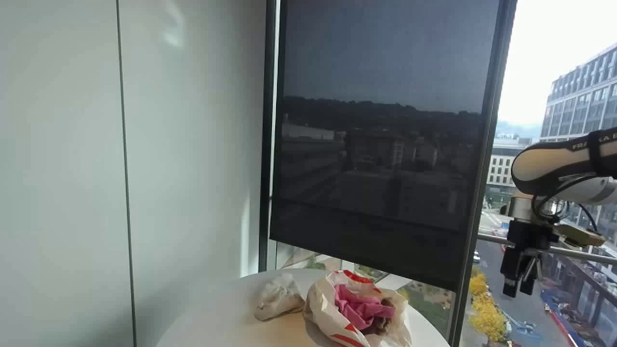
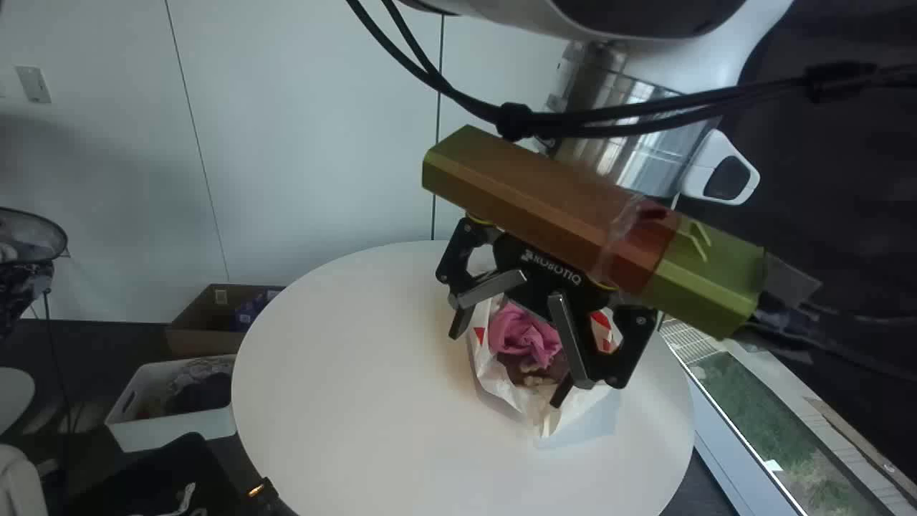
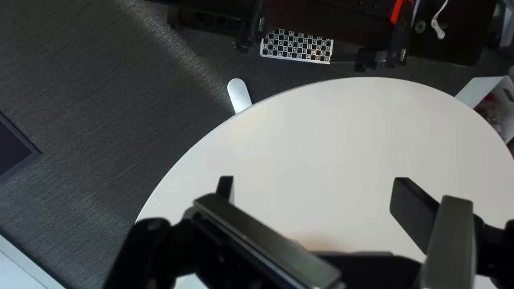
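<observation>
my claw is released, its fingers spread wide apart. an orange-and-green housing sits just above my claw. the round white counter lies below it. on that, lower than my claw and well apart from it, an open white-and-red shopping bag stands with a pink cloth bunched inside. just beside, also lower than my claw, rests a crumpled whitish bag.
</observation>
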Action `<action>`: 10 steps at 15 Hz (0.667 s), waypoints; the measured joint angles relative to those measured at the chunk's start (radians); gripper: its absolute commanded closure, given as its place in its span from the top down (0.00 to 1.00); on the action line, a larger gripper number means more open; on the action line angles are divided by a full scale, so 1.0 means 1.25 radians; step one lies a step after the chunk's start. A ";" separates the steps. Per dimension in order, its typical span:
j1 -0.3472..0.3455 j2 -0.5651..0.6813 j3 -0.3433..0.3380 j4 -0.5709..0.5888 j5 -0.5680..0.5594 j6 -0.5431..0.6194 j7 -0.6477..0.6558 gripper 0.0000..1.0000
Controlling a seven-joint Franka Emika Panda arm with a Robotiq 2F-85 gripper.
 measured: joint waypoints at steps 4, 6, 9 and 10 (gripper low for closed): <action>0.000 -0.001 0.000 0.008 0.000 0.001 0.000 1.00; 0.000 -0.001 0.000 0.009 0.000 0.001 0.000 1.00; -0.002 0.008 0.003 0.001 0.000 0.000 -0.008 1.00; -0.001 0.019 0.004 -0.006 0.000 0.003 -0.020 1.00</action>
